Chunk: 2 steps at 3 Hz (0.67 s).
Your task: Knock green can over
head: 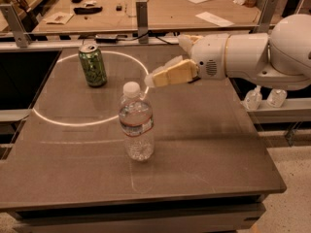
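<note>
- Camera view: the green can (93, 65) stands upright at the far left of the table (209, 144).
- The gripper (150, 80) hovers right of it, apart, fingers wide open, holding nothing.
- A water bottle (136, 125) stands nearer, mid-table.

Pale-patterned green can (93, 65); tan end effector (151, 80) above grey table (209, 130).
</note>
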Each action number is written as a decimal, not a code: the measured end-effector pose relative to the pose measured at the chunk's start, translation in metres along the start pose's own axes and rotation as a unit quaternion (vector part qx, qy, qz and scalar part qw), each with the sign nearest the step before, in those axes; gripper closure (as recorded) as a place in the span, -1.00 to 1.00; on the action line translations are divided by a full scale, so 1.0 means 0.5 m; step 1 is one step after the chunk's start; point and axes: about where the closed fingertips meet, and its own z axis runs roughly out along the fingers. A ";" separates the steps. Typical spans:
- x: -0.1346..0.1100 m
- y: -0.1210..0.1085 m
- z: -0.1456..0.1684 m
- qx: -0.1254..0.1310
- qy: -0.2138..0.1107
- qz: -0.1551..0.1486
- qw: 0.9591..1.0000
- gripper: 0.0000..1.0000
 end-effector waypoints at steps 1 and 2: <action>-0.004 -0.020 0.053 0.033 0.025 0.020 0.999 -1.00; -0.004 -0.019 0.054 0.033 0.025 0.020 0.999 -1.00</action>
